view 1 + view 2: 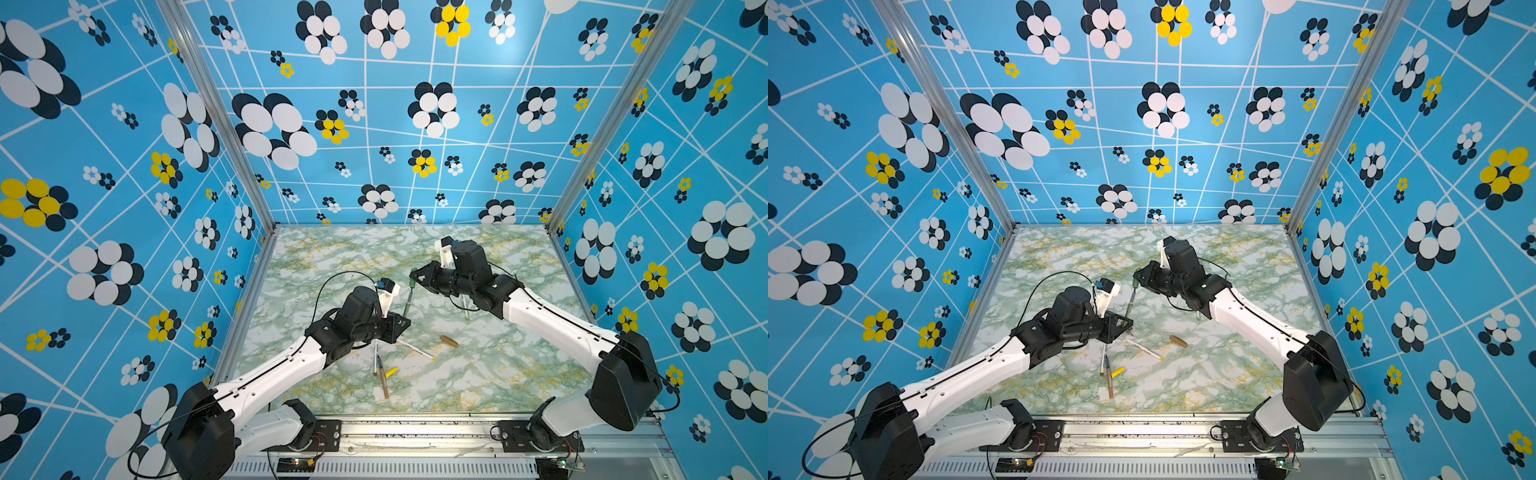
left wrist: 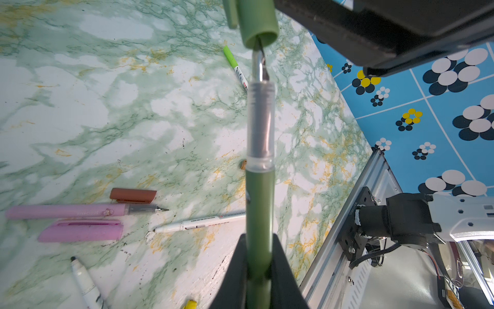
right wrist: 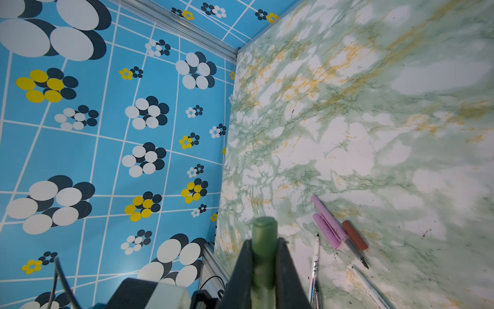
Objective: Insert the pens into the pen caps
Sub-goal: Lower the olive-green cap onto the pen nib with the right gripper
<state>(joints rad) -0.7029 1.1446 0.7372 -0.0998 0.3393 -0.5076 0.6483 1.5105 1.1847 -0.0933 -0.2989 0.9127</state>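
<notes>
Poking into green cap point(image 2: 258, 24) is the green pen point(image 2: 259, 203).

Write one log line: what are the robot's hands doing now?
left hand: shut on green pen | right hand: shut on green cap | step: pen tip at cap mouth, not fully in

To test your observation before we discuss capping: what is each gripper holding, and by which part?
The left gripper clamps the green pen by its barrel; the right gripper clamps the green cap by its sides.
</notes>
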